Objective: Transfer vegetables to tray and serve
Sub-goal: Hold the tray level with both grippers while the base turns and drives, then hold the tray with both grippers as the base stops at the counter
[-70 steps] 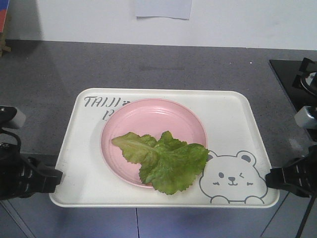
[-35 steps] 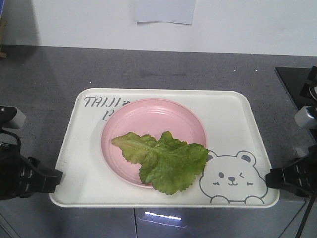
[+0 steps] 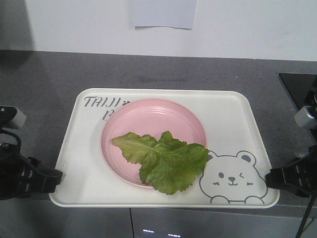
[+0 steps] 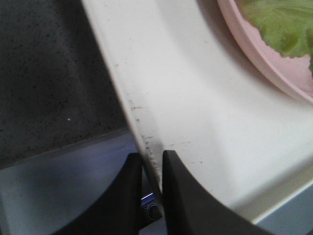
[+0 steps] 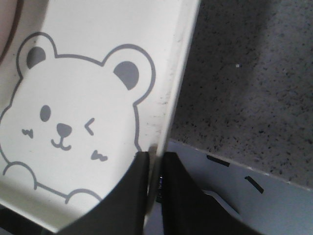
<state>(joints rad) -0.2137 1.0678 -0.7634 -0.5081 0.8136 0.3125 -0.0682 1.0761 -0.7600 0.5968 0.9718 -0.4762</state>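
Note:
The cream-white tray (image 3: 233, 119) with the winking bear drawing is held level above the grey counter. On it stands a round pink plate (image 3: 148, 121) carrying the vegetables (image 3: 166, 161), a ruffled green lettuce leaf. My left gripper (image 3: 55, 177) is shut on the tray's left rim (image 4: 146, 142), a dark finger on each side of the lip. On the opposite side my right gripper (image 3: 270, 179) clamps the right rim (image 5: 168, 122), just beside the bear (image 5: 73, 117). A corner of the plate (image 4: 274, 63) and leaf (image 4: 283, 24) shows in the left wrist view.
A speckled grey counter (image 3: 49, 79) runs under the tray to a white wall with a paper sheet (image 3: 163, 12). A black hob (image 3: 297, 87) sits at the right. Cabinet fronts (image 3: 198, 225) show below the counter's front edge.
The counter, hob and wall have slid downward and outward in view while tray and grippers keep their place: I am carrying the tray and the whole scene shifts around it.

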